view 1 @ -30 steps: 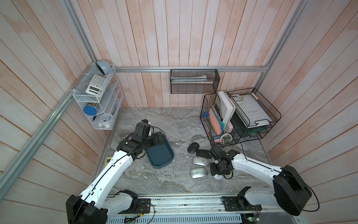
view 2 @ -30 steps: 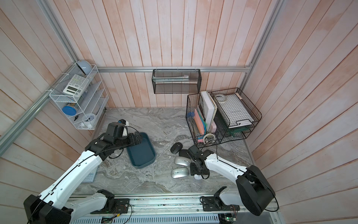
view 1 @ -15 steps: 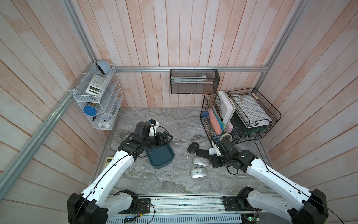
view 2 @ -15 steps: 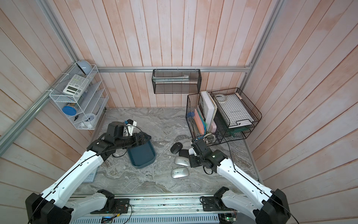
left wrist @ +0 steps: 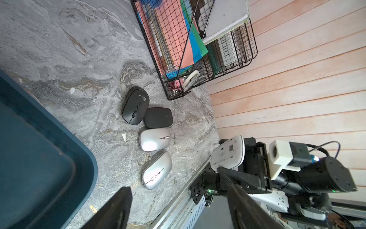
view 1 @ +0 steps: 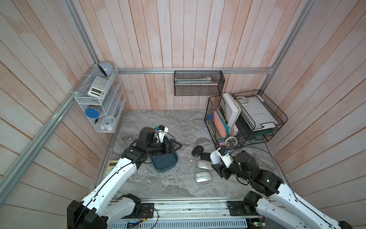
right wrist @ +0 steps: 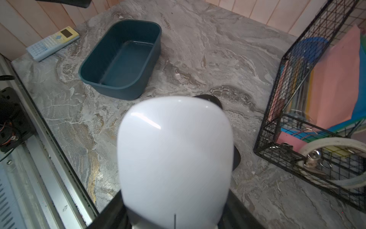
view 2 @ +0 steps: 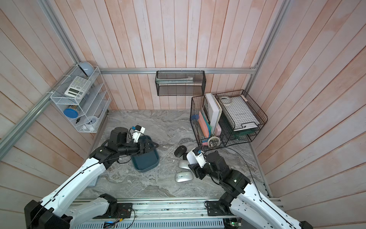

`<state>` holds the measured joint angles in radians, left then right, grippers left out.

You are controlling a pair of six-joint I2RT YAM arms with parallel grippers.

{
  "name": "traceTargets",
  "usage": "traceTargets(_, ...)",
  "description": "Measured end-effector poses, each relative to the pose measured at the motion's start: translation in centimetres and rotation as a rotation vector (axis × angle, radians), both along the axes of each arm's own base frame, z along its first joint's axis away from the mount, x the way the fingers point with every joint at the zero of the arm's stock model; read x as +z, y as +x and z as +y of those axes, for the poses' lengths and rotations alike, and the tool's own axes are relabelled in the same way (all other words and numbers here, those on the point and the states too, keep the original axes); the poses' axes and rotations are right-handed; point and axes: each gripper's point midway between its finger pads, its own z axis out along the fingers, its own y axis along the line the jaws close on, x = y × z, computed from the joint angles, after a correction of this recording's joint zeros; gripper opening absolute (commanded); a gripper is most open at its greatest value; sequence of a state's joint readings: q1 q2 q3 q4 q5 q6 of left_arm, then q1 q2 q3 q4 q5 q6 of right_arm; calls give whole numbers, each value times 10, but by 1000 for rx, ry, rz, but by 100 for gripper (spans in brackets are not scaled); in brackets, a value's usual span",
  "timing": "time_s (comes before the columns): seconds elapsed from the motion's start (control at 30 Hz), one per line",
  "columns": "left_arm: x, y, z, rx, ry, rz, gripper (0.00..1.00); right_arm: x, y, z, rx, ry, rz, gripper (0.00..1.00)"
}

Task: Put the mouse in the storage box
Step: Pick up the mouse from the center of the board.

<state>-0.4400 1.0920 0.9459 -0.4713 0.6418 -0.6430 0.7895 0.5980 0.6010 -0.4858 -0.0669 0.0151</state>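
Five mice show in all. Four lie in a close cluster on the marbled grey counter (left wrist: 69, 59): a rounded matte black mouse (left wrist: 134, 105), a flatter black mouse (left wrist: 158, 118) touching it, and two silver mice (left wrist: 155, 138) with a metallic sheen. The fifth, a glossy white mouse (right wrist: 174, 158), is clenched by the right hand (right wrist: 174, 216) and raised above the cluster, well apart from the storage box (right wrist: 122, 90).

That box is dark teal plastic, shallow, with rounded corners and a rolled rim. It sits on the counter with its smooth inner floor in full view. The left hand (view 1: 175, 146) hovers over its far edge, fingers spread and grasping nothing.

A black wire basket (left wrist: 178, 97) holds upright pink, blue and green folders, a white book, and a pale tape ring at its front corner. Beside it a wire tray (view 1: 283, 117) carries a gridded sheet. A mesh basket (view 1: 198, 89) on the plank wall holds flat papers. A white wire rack (view 1: 116, 111) holds a pale calculator (view 1: 98, 89) and a blue disc (view 1: 92, 113). Another calculator (right wrist: 53, 42) lies on the counter near the box.
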Motion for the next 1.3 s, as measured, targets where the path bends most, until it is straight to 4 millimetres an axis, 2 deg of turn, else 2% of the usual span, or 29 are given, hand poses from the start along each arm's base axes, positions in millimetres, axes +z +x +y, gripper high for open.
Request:
traceTargets(0.17, 4, -13, -9, -55, 0, -22, 82, 3, -11, 25, 140, 30, -42, 42)
traceTargets(0.37, 6, -27, -14, -105, 9, -44, 81, -4, -18, 69, 323, -85, -44, 46)
traceTargets(0.47, 6, -31, -15, -117, 15, -49, 78, -1, -15, 87, 379, -107, -60, 46)
traceTargets(0.73, -1, -42, -18, -154, 39, -36, 73, 12, -9, 119, 462, -120, -111, 47)
traceTargets(0.9, -7, -50, -24, -187, 49, -23, 72, 15, -7, 131, 492, -131, -135, 47)
traceTargets(1.0, -11, -53, -27, -202, 59, -15, 67, 15, -8, 137, 513, -151, -154, 48)
traceTargets(1.3, -24, -59, -38, -241, 91, 6, 43, 7, -9, 139, 537, -209, -181, 49)
